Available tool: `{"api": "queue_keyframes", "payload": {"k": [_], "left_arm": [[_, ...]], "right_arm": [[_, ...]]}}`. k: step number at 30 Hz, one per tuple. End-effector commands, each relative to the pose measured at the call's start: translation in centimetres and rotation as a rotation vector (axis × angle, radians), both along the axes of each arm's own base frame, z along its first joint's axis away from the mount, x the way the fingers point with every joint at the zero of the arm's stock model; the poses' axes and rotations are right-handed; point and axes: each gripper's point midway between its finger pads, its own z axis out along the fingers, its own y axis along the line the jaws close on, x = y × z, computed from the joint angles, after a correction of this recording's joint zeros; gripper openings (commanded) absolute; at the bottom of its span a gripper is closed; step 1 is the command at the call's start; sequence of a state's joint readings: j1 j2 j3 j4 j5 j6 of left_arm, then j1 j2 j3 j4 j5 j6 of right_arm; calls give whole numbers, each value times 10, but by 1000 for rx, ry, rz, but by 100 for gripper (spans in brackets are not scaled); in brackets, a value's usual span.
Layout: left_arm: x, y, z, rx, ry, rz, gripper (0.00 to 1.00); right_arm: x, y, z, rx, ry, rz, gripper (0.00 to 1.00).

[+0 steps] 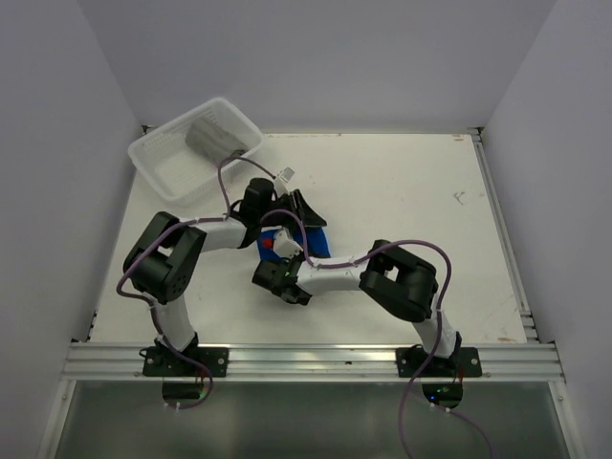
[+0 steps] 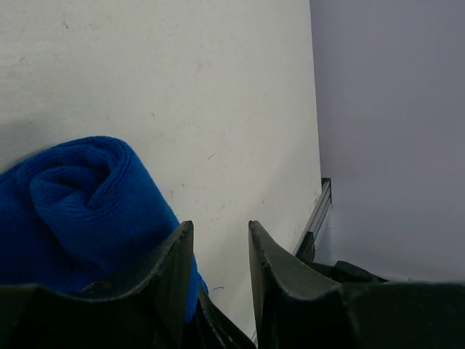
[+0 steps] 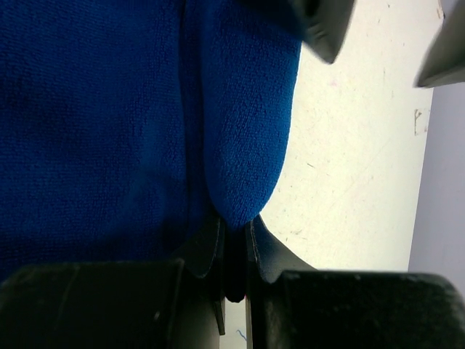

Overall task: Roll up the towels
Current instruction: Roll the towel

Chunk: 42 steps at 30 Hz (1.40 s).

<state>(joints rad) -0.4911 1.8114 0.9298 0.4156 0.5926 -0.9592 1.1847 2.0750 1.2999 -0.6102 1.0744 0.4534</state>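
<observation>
White surface (image 1: 411, 210), pale walls (image 1: 316, 57) on three sides. Your right gripper (image 3: 234, 251) is all but closed, pinching a fold of the blue towel (image 3: 109, 109) between its fingers. Cloth fills that wrist view from 9 to 12 o'clock. Your left gripper (image 2: 218, 254) stands partly open with nothing between the jaws. The towel's rolled end, a clear spiral, lies against the outside of its finger at 9 o'clock. From above, both grippers meet over the blue towel at the middle of the surface. The grey towel (image 1: 208, 136) lies in the basket (image 1: 158, 167) at the 11 o'clock corner, well apart.

The blue roll looks partly formed but not secured, as far as you can judge. Use the right pinch as the anchor and hold it firm, or the soft layers will likely spring open. Bring the left jaws around the rolled end, not beside it. Then turn both ends together so the roll does not cone. Keep the cloth low against the surface.
</observation>
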Motion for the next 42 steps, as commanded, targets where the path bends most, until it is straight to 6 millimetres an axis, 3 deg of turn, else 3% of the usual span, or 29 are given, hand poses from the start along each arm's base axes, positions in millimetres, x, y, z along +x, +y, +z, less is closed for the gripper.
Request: {"api": "queue_keyframes", "payload": {"k": [1, 4, 5, 10, 16, 21, 29, 35, 39, 41, 42], "left_arm": [[0, -3, -4, -50, -13, -26, 39], [6, 2, -20, 9, -20, 1, 38], [5, 7, -32, 59, 12, 16, 38], [12, 30, -57, 228, 0, 94, 37], [10, 41, -82, 300, 21, 120, 37], [9, 45, -96, 324, 37, 133, 36], [8, 52, -105, 350, 48, 154, 31], [9, 52, -107, 354, 49, 155, 31], [7, 53, -108, 358, 52, 157, 31], [6, 54, -108, 364, 49, 156, 31], [6, 55, -108, 367, 48, 157, 31]], "right_arm": [[-1, 17, -9, 59, 30, 9, 0], [-1, 18, -9, 79, 34, 9, 0], [-2, 19, -10, 83, 37, 10, 0], [-3, 19, -12, 107, 51, 4, 0], [-3, 21, -13, 182, 77, -12, 0], [-6, 20, -11, 249, 106, -23, 22], [-6, 21, 14, 377, 81, -19, 51], [-8, 21, 23, 436, 98, -21, 61], [-14, 20, 34, 529, 130, -18, 64], [-13, 20, 51, 610, 121, -13, 64], [-18, 18, 48, 629, 149, -6, 65]]}}
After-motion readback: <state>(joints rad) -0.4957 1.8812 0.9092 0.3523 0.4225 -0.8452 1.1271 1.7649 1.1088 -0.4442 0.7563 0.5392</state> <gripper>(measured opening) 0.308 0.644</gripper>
